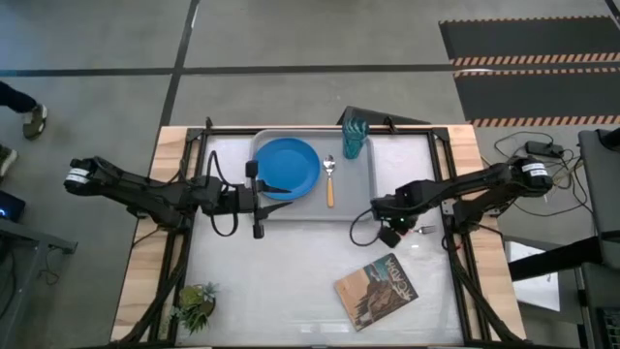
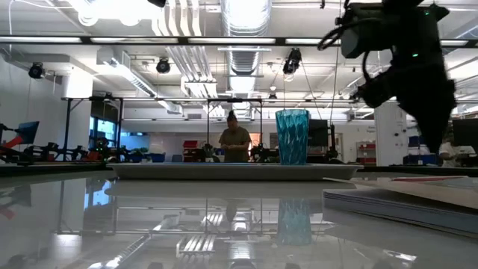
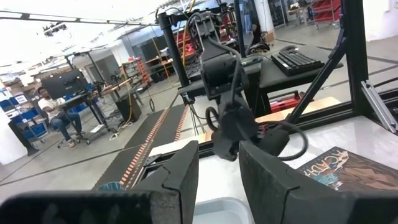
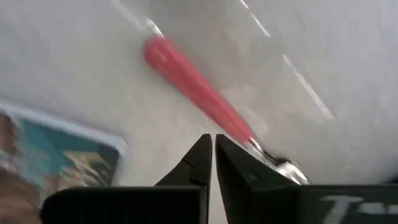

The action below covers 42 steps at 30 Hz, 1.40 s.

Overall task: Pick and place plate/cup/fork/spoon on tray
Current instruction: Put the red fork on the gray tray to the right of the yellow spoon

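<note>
Seen from above, a light-grey tray [image 1: 368,184] sits at the far middle of the surface [image 1: 291,281]. On it lie a blue plate [image 1: 288,168] toward its nine o'clock side, a spoon [image 1: 329,180] just beside the plate with its orange handle pointing to six o'clock and its metal bowl to twelve, and a teal cup [image 1: 355,136] standing upright in the tray's one o'clock corner.

The right gripper [image 1: 399,225] is low over the surface, off the tray's five o'clock corner. In its wrist view the two dark fingers [image 4: 198,163] are nearly closed, with only a thin slit between them, and they grasp nothing. The fork [image 4: 199,96] lies flat on the surface just beyond the fingertips, not between them. In the overhead view its long axis runs roughly three to nine o'clock, and its tines [image 1: 426,230] show at the gripper's three o'clock side.

The left gripper [image 1: 258,190] waits at the tray's nine o'clock edge beside the plate, its fingers [image 3: 177,177] parted and empty.

A book [image 1: 377,289] with a picture cover lies at five o'clock on the surface, and a small plant [image 1: 196,303] at seven o'clock.
</note>
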Available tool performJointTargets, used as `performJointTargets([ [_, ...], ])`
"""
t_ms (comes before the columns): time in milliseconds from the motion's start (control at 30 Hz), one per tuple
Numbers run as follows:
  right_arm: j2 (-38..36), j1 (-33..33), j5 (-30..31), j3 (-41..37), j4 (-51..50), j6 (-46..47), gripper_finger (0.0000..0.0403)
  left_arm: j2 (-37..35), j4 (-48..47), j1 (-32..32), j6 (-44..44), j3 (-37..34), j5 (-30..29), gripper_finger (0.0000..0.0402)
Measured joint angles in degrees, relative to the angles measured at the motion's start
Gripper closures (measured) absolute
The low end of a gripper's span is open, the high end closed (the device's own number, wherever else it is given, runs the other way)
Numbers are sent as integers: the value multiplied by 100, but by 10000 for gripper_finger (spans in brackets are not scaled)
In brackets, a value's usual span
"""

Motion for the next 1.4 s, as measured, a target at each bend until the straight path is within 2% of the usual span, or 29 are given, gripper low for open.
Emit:
performJointTargets([
  [133, -60, 237, 39, -18, 9, -711, 388, 0, 6, 0, 0, 0, 0, 304],
  [233, -13, 311, 94, -50, 22, -1317, 370, 0, 9, 0, 0, 0, 0, 304],
  [367, 149, 375, 254, -110, 96, -1929, 319, 0, 11, 0, 0, 0, 0, 304],
  [533, 479, 485, 842, -117, 135, -2396, 247, 0, 12, 0, 0, 0, 0, 304],
  [700, 813, 499, 802, -117, 184, -2630, 215, 1, 11, 0, 0, 0, 0, 304],
  [933, 1218, 501, 799, -119, 534, -2741, 238, 0, 13, 0, 0, 0, 0, 304],
  [1233, 1212, 503, 823, -123, 552, -2909, 369, 0, 13, 0, 0, 0, 0, 304],
  [1400, 962, 497, 866, -142, 504, -2900, 370, 2, 13, 0, 0, 0, 0, 304],
])
